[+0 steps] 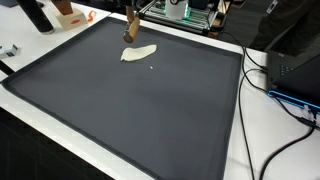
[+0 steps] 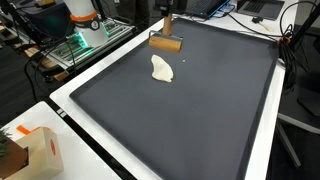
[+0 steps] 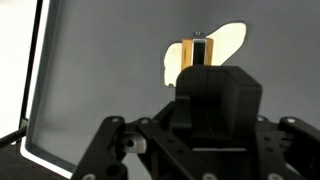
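A flat, pale cream lump [image 1: 139, 53] [image 2: 161, 69] lies on the dark grey mat [image 1: 150, 115] [image 2: 200, 110], near its far edge. A wooden tool, an upright handle on a short crosswise roller [image 2: 166, 42] [image 1: 131, 28], is held in the air above the lump. In the wrist view my gripper [image 3: 215, 100] is shut around the tool's black block. Beyond the block the wooden end [image 3: 195, 55] shows over the cream lump [image 3: 232, 40]. The fingers themselves are hidden by the block. The gripper is above the top edge in both exterior views.
The mat has a raised dark grey border [image 2: 70, 105]. A cardboard box [image 2: 38, 152] sits off one corner. The robot base [image 2: 82, 15] and electronics [image 1: 185, 12] stand behind the mat. Cables [image 1: 285, 100] and a black case [image 1: 295, 62] lie alongside it.
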Tool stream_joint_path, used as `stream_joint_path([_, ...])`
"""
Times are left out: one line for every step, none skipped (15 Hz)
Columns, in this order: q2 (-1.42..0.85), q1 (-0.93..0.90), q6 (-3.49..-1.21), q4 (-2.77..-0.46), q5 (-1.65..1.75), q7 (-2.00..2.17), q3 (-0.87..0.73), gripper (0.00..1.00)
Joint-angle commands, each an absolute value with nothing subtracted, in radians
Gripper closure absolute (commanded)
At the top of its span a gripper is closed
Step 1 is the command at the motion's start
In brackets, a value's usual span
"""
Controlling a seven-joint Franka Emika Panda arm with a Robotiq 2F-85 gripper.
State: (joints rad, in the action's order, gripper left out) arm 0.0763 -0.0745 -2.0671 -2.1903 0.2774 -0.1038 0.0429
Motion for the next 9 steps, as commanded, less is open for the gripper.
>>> stream_joint_path([0.169, -0.065, -2.113, -2.253, 0.180, -0.318, 0.023, 0.79])
stream_joint_path([0.108, -0.066, -2.077, -2.201, 0.228, -0.219, 0.041, 0.54])
stream_joint_path([0.122, -0.065, -2.082, -2.207, 0.211, -0.259, 0.037, 0.54])
stream_joint_path([0.131, -0.064, -2.084, -2.212, 0.206, -0.278, 0.033, 0.54])
stream_joint_path([0.136, -0.063, -2.085, -2.215, 0.205, -0.286, 0.032, 0.54])
stream_joint_path([0.139, -0.063, -2.087, -2.218, 0.205, -0.289, 0.032, 0.54])
stream_joint_path([0.139, -0.063, -2.089, -2.221, 0.205, -0.291, 0.032, 0.54])
stream_joint_path([0.139, -0.063, -2.091, -2.224, 0.205, -0.292, 0.032, 0.54])
stream_joint_path([0.139, -0.063, -2.091, -2.226, 0.205, -0.293, 0.032, 0.54])
